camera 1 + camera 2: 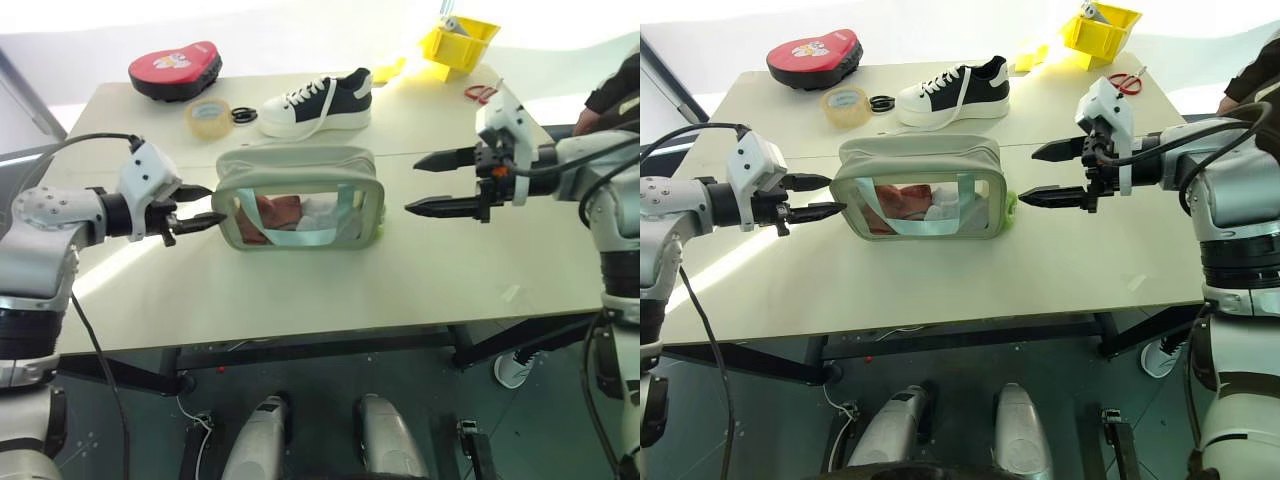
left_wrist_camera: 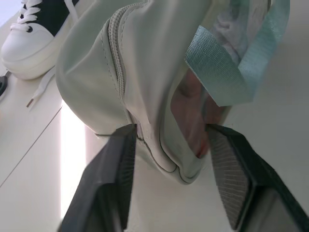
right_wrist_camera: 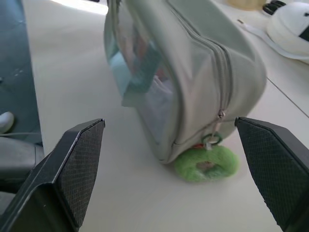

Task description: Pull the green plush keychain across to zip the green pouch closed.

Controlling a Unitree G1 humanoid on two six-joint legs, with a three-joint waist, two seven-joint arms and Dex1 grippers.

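Right wrist view: the green plush keychain (image 3: 206, 164) is seen lying on the table (image 1: 300, 290) at the zipped end of the green pouch (image 1: 297, 198). The right gripper (image 1: 438, 183) is spread wide, empty. The pouch's other end is straddled by the parted left gripper (image 1: 200, 205).
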